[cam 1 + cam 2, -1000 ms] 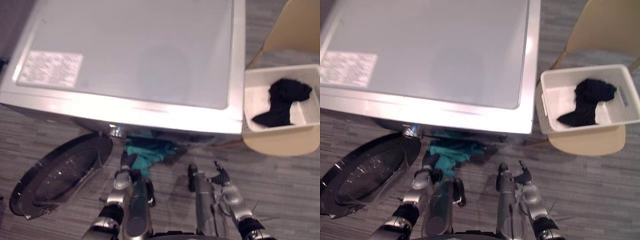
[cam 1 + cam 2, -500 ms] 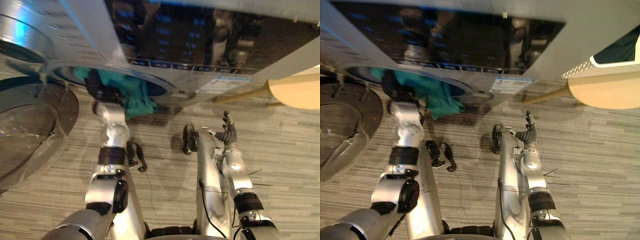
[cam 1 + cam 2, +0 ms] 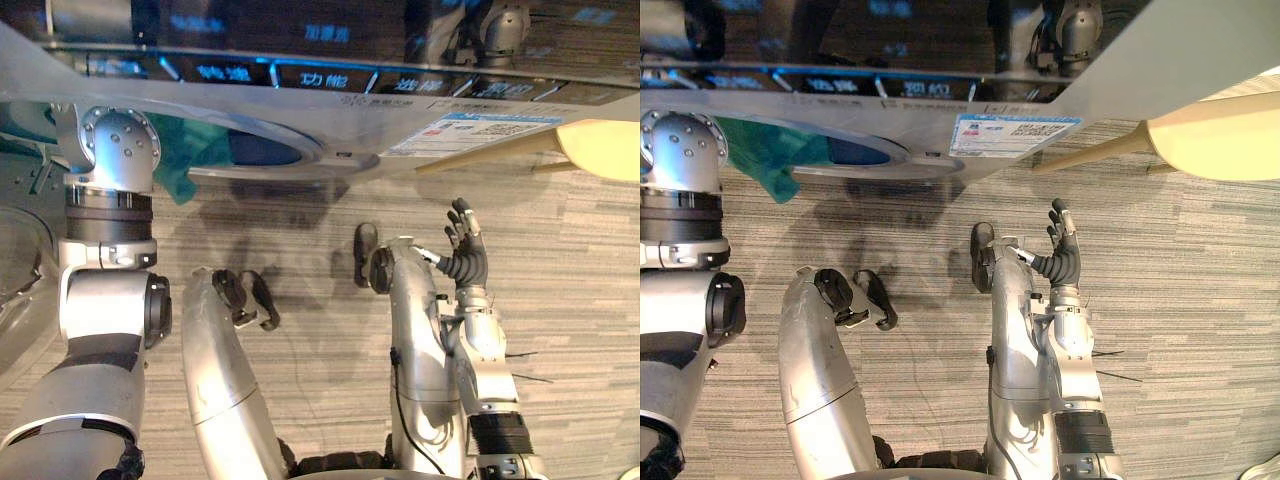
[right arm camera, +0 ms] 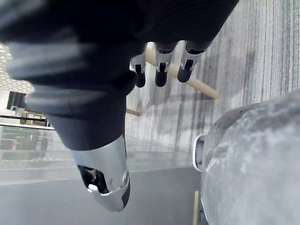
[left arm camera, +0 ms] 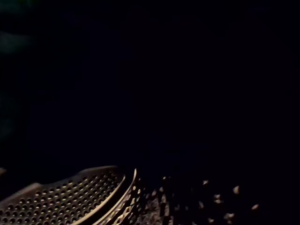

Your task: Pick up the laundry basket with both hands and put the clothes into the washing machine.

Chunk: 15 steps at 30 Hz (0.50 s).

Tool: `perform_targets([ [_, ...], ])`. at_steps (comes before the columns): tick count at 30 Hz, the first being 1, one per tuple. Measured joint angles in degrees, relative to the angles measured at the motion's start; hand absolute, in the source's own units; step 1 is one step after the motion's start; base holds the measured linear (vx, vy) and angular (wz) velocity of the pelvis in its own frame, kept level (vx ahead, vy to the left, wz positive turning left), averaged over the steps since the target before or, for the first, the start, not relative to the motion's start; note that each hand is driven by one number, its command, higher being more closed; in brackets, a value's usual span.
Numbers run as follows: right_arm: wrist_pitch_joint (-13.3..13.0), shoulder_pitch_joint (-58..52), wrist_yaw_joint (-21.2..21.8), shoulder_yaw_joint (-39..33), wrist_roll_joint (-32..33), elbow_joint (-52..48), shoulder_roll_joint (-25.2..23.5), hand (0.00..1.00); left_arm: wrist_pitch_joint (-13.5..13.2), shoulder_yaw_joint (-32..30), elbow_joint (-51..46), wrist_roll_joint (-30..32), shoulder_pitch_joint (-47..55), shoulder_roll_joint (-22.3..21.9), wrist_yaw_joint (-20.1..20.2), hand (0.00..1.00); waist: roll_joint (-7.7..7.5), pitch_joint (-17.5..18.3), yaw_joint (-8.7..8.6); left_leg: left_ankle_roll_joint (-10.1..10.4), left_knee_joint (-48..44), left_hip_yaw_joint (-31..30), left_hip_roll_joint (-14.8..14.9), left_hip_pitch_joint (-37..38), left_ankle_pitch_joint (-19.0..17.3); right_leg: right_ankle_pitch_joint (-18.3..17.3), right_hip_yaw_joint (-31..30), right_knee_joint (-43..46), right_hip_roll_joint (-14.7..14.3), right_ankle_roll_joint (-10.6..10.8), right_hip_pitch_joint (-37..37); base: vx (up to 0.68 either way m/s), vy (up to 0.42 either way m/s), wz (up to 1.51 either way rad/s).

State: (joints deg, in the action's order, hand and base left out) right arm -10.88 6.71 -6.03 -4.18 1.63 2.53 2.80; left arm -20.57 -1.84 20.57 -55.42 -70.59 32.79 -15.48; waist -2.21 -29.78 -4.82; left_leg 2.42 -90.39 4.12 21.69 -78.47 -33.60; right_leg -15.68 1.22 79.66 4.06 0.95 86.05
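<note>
My left robot hand is hidden inside the washing machine's [image 3: 300,60] dark drum [image 5: 70,201]; I cannot tell its state. A teal garment [image 3: 765,155] hangs at the opening. My right robot hand [image 3: 466,262] hovers released, empty, above the floor [image 3: 580,300].

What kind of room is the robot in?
Probably a laundry room or laundry corner: a washing machine with a lit panel, a teal cloth hanging from its round opening, and a tan chair beside it.
</note>
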Motion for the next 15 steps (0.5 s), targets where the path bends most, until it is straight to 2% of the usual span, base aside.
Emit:
perform_targets([
  [1,0.00,0.00,0.19,0.01,0.00,-0.09,-0.09,0.00,0.11,0.31,0.17,0.07,-0.42,0.06,0.63,1.00,-0.02,0.01,-0.17,0.00,0.01,0.01,0.04,-0.03,-0.01,0.00,0.01,0.00,-0.01,0.00,0.07,0.01,0.004,-0.04],
  [2,-0.01,0.00,0.44,0.08,0.01,-0.13,-0.11,0.00,0.16,0.90,0.32,0.57,-0.71,0.47,1.24,0.00,-0.02,0.01,-0.41,0.00,0.03,0.11,0.11,-0.03,-0.01,0.00,-0.02,0.00,-0.05,0.00,0.19,0.01,0.000,-0.05],
  [5,-0.06,-0.12,1.12,-0.19,0.03,-0.64,-0.09,0.00,0.87,4.87,2.04,7.89,-1.23,2.48,3.03,0.00,-0.07,0.04,-0.64,0.01,0.12,0.13,0.32,-0.01,-0.02,-0.02,0.01,0.00,-0.23,-0.02,0.33,0.00,-0.001,-0.03],
  [6,-0.08,-0.20,1.20,-0.35,0.04,-0.64,-0.08,0.00,1.99,7.06,3.81,12.21,-2.14,2.71,3.70,0.00,-0.15,0.09,-0.51,0.02,0.19,0.07,0.33,-0.05,-0.02,-0.07,0.10,-0.02,-0.22,0.00,0.33,-0.01,-0.007,0.04],
  [8,-0.11,-0.22,1.28,-0.47,0.03,-0.46,-0.09,0.00,5.59,14.24,9.03,26.67,-4.15,2.84,5.83,0.00,-0.42,0.26,-0.54,0.02,0.23,-0.16,0.34,-0.37,-0.02,-0.43,0.33,-0.18,-0.13,0.51,0.33,-0.01,-0.003,0.02],
  [9,-0.08,-0.22,1.29,-0.47,0.03,-0.40,-0.09,0.00,6.68,16.00,10.31,30.87,-4.65,2.45,6.28,0.00,-0.46,0.29,-0.59,0.02,0.24,-0.25,0.33,-0.52,-0.02,-0.43,0.43,-0.28,-0.08,0.52,0.33,0.00,0.000,0.00],
  [11,-0.09,-0.31,1.43,-0.48,0.03,-0.44,-0.21,0.00,11.06,21.66,14.06,48.87,-5.43,-0.24,8.92,0.00,-0.53,0.34,-0.82,0.01,0.24,-0.82,0.23,-1.25,-0.01,-0.41,0.94,-0.61,0.09,0.55,0.32,0.00,0.000,0.00],
  [12,-0.10,-0.42,1.44,-0.49,0.04,-0.51,-0.22,0.00,11.74,22.74,14.92,52.84,-5.42,-1.13,9.24,0.00,-0.56,0.36,-0.78,0.01,0.23,-0.87,0.21,-1.30,0.00,-0.42,0.97,-0.58,0.13,0.56,0.32,0.00,0.000,0.00],
  [14,-0.06,-0.56,2.52,-0.43,0.04,-0.56,-0.31,0.00,14.32,24.70,17.67,69.12,-4.99,-3.82,9.44,0.00,-0.72,0.45,-0.87,0.01,0.05,-1.18,-0.09,-1.40,0.00,-0.44,1.01,0.02,0.34,0.47,0.31,0.02,0.004,0.08],
  [15,-0.09,-0.78,2.75,-0.36,0.06,-0.72,-0.37,0.00,14.77,24.70,17.92,71.61,-4.95,-4.18,9.47,0.00,-0.78,0.48,-0.88,0.01,-0.03,-1.22,-0.27,-1.37,0.00,-0.58,0.96,0.33,0.48,0.34,0.32,0.02,-0.003,0.16],
])
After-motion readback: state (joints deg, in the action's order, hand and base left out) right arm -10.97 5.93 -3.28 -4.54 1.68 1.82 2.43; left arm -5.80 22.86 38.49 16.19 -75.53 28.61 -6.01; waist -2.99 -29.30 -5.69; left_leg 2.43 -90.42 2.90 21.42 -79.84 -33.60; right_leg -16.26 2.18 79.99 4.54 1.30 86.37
